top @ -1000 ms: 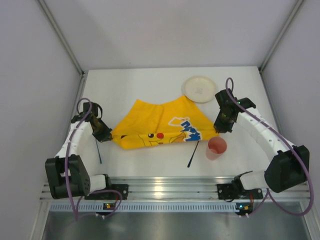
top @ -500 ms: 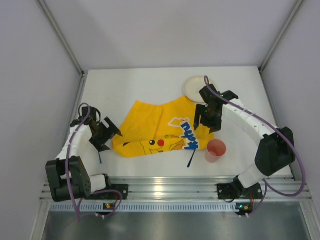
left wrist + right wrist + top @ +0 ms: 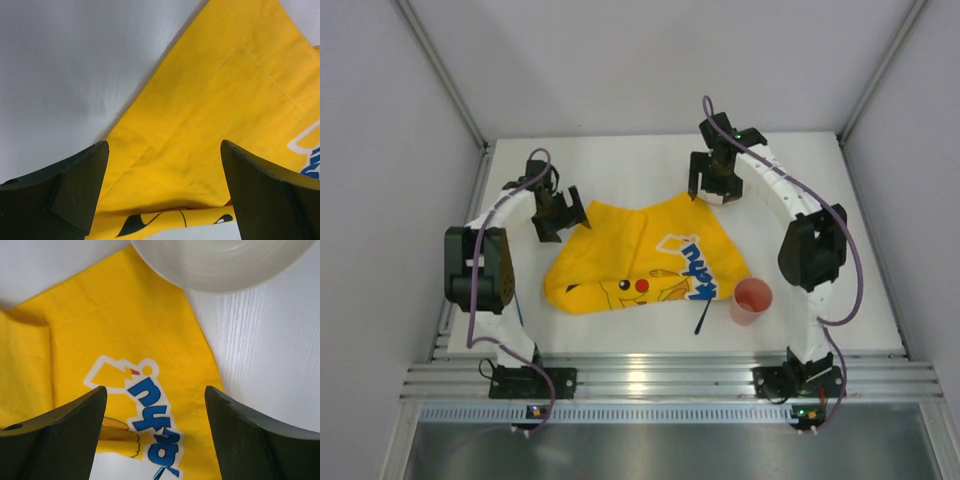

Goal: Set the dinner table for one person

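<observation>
The white dinner table (image 3: pixel 620 165) carries a yellow Pikachu-print cloth (image 3: pixel 640 250), rumpled and folded over along its near left edge. My left gripper (image 3: pixel 563 213) hovers open over the cloth's far left corner. The left wrist view shows my left gripper (image 3: pixel 162 150) with yellow cloth (image 3: pixel 210 100) and white table below the spread fingers. My right gripper (image 3: pixel 713 185) is open above the cloth's far right corner and hides most of a white plate. In the right wrist view my right gripper (image 3: pixel 155 390) frames the blue lettering on the cloth (image 3: pixel 155 425), with the plate (image 3: pixel 225 262) just beyond.
A pink cup (image 3: pixel 752 298) stands near the cloth's right corner. A thin dark utensil (image 3: pixel 704 314) lies beside it, partly under the cloth. The ribbed aluminium rail (image 3: pixel 660 375) runs along the near edge. Grey walls enclose the table on three sides.
Both grippers have opened and let go of the cloth's near corners. Both arms have swung away to the cloth's far edge. The cloth's near left side has dropped towards the table's near edge.
</observation>
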{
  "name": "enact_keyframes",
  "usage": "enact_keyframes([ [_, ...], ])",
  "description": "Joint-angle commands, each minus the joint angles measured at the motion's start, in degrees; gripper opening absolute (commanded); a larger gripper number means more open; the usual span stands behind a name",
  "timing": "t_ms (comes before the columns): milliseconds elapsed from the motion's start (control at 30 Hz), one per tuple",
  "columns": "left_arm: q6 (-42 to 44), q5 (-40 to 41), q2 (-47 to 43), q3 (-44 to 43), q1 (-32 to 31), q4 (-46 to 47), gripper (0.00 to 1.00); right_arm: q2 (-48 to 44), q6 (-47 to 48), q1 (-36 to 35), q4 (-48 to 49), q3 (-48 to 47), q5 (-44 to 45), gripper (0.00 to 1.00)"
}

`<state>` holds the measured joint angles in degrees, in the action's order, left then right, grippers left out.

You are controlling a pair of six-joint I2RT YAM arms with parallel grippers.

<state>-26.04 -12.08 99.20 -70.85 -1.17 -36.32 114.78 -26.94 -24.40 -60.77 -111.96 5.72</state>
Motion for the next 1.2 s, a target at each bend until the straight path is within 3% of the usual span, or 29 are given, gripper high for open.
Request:
enact_keyframes([
  [0,3.37,3.28,7.22,-6.65,-3.39,1.07,0.99,5.26,2.33,2.68,-0.76,-3.44,-1.14,0.79],
  [100,3.72,3.46,12.15,-9.92,-4.28,1.60,0.97,7.29,1.80,5.76,3.01,-1.60,-5.45,0.79],
  [300,4.25,5.31,17.96,-12.82,-5.95,0.10,0.83,9.67,1.18,8.58,10.57,4.29,-13.45,0.77],
  [467,3.98,4.52,19.63,-12.30,-5.95,0.72,0.53,13.80,1.54,8.50,13.92,4.82,-17.14,0.75],
  [500,3.98,4.52,19.72,-12.21,-5.95,0.46,0.37,14.50,1.36,8.50,15.06,4.74,-17.66,0.75],
  [533,3.89,4.52,19.81,-12.21,-5.95,0.37,0.31,15.11,1.19,8.50,15.68,4.74,-18.10,0.74],
  [600,3.98,4.87,19.63,-11.94,-5.95,-0.15,0.20,16.87,0.75,8.49,16.73,4.30,-19.07,0.73],
  [700,4.33,5.48,19.19,-11.94,-5.95,-0.68,0.11,18.81,-0.13,8.41,17.79,4.03,-20.48,0.70],
  [733,4.42,5.66,19.28,-11.94,-5.95,-1.03,0.01,19.07,-0.48,8.32,18.06,4.12,-20.66,0.62],
  [800,4.51,6.10,19.10,-12.21,-5.95,-1.30,0.00,19.78,-0.66,8.23,18.50,4.21,-20.92,0.47],
  [833,4.51,6.19,19.10,-12.21,-5.95,-1.65,0.00,19.78,-0.57,8.14,18.58,4.21,-21.01,0.21],
  [900,4.51,6.80,19.10,-12.56,-5.86,-1.92,0.00,19.87,-0.57,8.14,18.50,4.21,-20.48,0.05],
  [933,4.68,7.06,19.19,-12.99,-5.77,-2.27,0.00,19.87,-0.48,8.23,18.58,4.21,-20.39,0.00],
  [1167,5.56,7.85,19.28,-13.96,-0.33,-3.58,0.00,18.81,-2.06,10.07,17.10,4.38,-16.45,0.00],
])
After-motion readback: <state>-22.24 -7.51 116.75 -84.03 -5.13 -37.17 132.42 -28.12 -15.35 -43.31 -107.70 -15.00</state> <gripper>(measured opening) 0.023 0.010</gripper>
